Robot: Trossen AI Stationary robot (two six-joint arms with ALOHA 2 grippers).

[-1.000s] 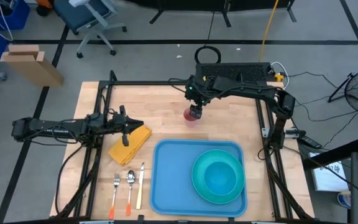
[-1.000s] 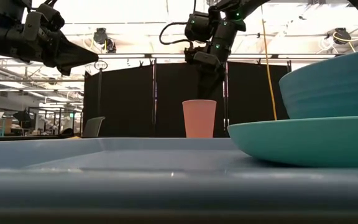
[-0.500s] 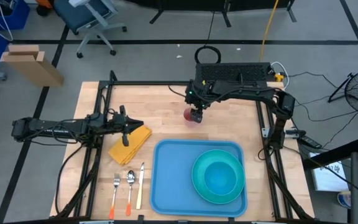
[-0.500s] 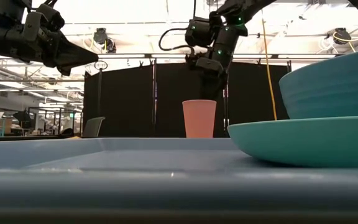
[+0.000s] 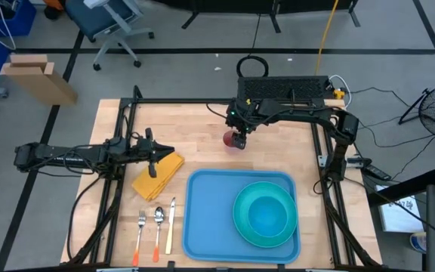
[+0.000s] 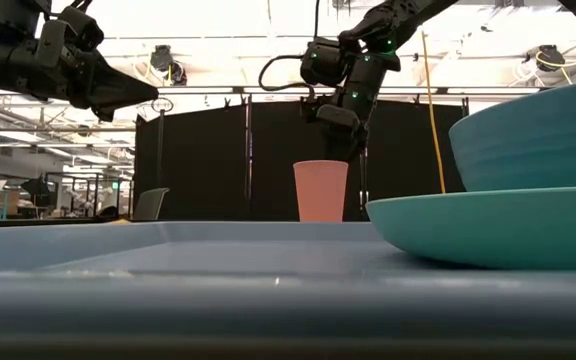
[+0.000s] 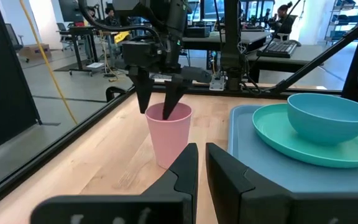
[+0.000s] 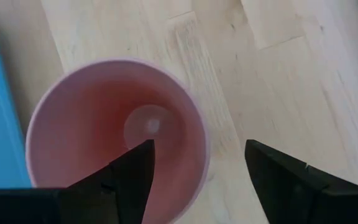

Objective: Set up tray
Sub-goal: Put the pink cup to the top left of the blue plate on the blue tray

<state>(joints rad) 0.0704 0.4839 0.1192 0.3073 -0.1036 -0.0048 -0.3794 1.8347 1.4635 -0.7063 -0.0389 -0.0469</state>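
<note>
the right gripper (image 7: pixel 162 102) is hanging directly over the pink cup (image 7: pixel 168 135) on the counter (image 5: pixel 202 128), jaws spread with 1 finger inside the rim and 1 outside. the tray (image 5: pixel 206 219) is lying at the near edge, well apart from the cup, carrying the plate (image 5: pixel 244 227) and bowl (image 5: pixel 266 215). to grip well it should be sinking lower before pinching the wall; the left gripper (image 5: pixel 155 160), jaws nearly closed on nothing, is waiting over the yellow napkin (image 5: pixel 165 172)

A blue tray (image 5: pixel 206 219), turquoise plate (image 5: pixel 242 225) and bowl (image 5: pixel 266 214), pink cup (image 7: pixel 168 135), yellow cloth (image 5: pixel 165 172) and pale wood tabletop (image 5: pixel 195 128) are seen.
</note>
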